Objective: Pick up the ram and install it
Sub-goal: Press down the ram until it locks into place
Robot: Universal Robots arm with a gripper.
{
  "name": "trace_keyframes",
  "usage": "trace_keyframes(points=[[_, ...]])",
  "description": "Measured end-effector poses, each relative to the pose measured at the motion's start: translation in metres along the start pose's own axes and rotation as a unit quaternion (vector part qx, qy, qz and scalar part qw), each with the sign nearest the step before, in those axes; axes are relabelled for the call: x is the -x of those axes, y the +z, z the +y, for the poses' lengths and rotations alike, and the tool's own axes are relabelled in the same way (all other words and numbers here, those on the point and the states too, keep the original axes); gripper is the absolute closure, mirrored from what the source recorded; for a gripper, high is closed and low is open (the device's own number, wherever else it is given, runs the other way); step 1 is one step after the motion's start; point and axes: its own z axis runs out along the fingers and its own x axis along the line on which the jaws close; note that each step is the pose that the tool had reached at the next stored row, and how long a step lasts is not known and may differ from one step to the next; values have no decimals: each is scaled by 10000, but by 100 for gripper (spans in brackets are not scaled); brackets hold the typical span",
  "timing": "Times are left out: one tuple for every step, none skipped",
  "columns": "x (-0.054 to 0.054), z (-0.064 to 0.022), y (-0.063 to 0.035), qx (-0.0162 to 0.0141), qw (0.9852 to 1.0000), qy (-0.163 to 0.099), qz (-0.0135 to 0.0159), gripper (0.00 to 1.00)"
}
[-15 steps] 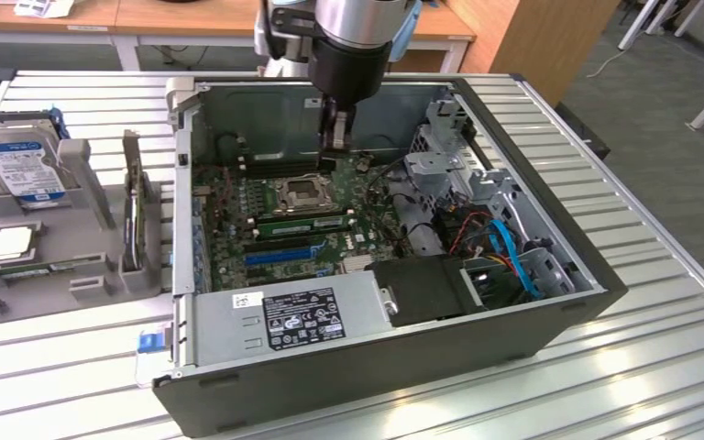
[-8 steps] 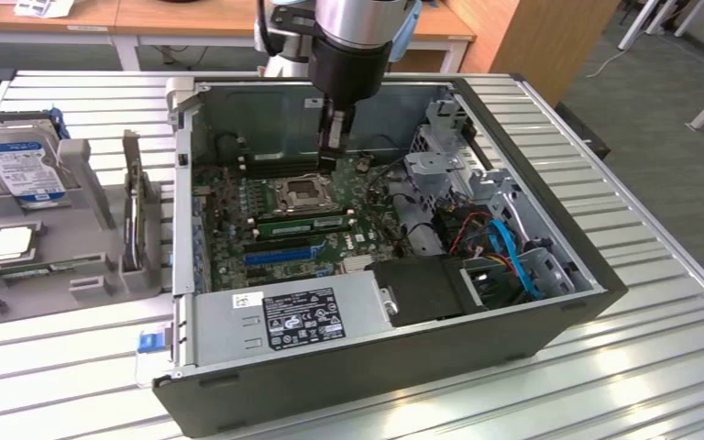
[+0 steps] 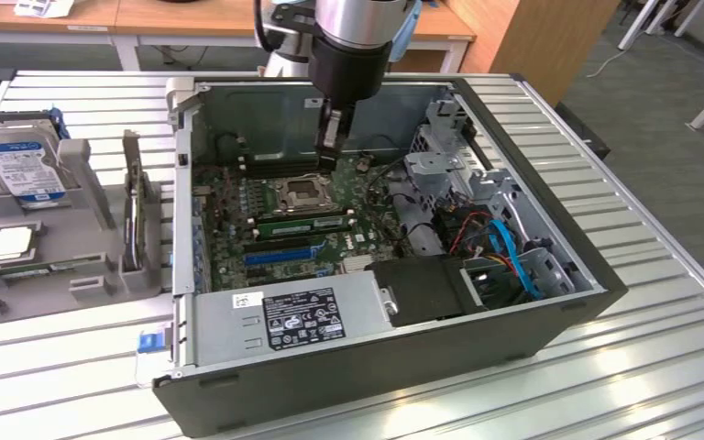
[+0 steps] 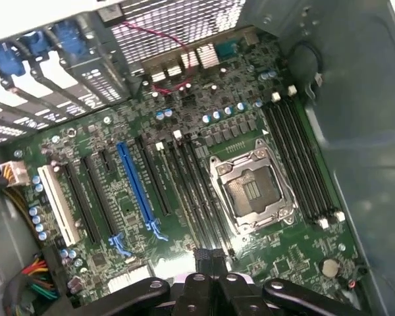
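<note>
- While the tool (image 3: 327, 151) hangs closed and seemingly empty over the slots (image 4: 197, 191), the ram (image 3: 136, 206) seems to stand on edge in the rack (image 3: 80, 174) beside the case (image 3: 327, 394).
- I would grip it mid-length, held level.

Open computer case (image 3: 548, 192) on table (image 3: 670, 367); motherboard (image 3: 281, 215) inside, power supply (image 3: 291, 316) at its near end. Hard drive (image 3: 16, 165) stands in holder (image 3: 52, 266), exterior view's left.
</note>
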Motion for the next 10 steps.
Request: trace_keyframes(points=[[0, 0, 0, -3, 10000, 52, -3, 90], [0, 0, 0, -6, 9999, 104, -5, 90], [0, 0, 0, -10, 9999, 156, -7, 90], [0, 0, 0, -13, 9998, 212, -10, 90], [0, 0, 1, -16, 9997, 263, -12, 90], [0, 0, 1, -20, 9995, 313, -15, 90], [0, 0, 1, -23, 9993, 365, -17, 90], [0, 0, 1, -26, 9991, 416, -19, 90], [0, 0, 1, -29, 9989, 467, -22, 90], [0, 0, 1, -32, 9986, 518, -24, 90]])
